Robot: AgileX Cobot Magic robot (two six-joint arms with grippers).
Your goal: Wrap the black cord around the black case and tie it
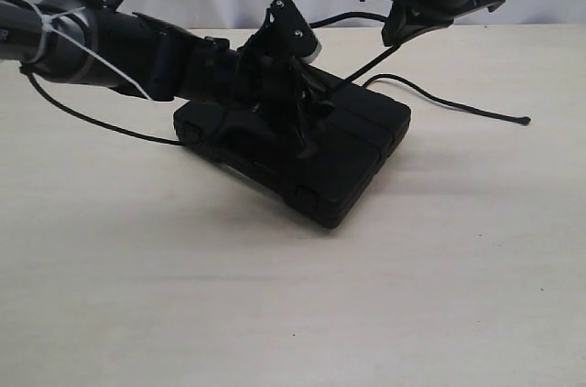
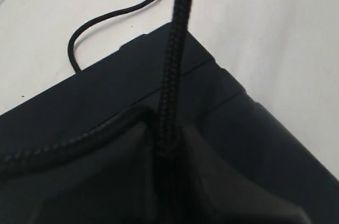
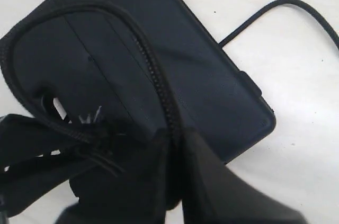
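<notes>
Cord (image 1: 458, 105) pulled taut over the case (image 1: 352, 172), no knot tied yet.
Both left fingers (image 2: 228, 192) and right fingers (image 3: 212, 181) clench cord stretched between them; wrapping looks barely begun.

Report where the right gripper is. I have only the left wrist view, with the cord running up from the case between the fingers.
Observer: The right gripper is raised up to the right of the black case in the exterior view, shut on the black cord.
Operator: Say whether that stretch is slack.
Observer: It is taut. It runs straight from the right gripper down to the left gripper over the case.
Operator: Now say where the cord ends.
Observer: The knotted end lies loose on the table, to the right of the case in the exterior view.
</notes>
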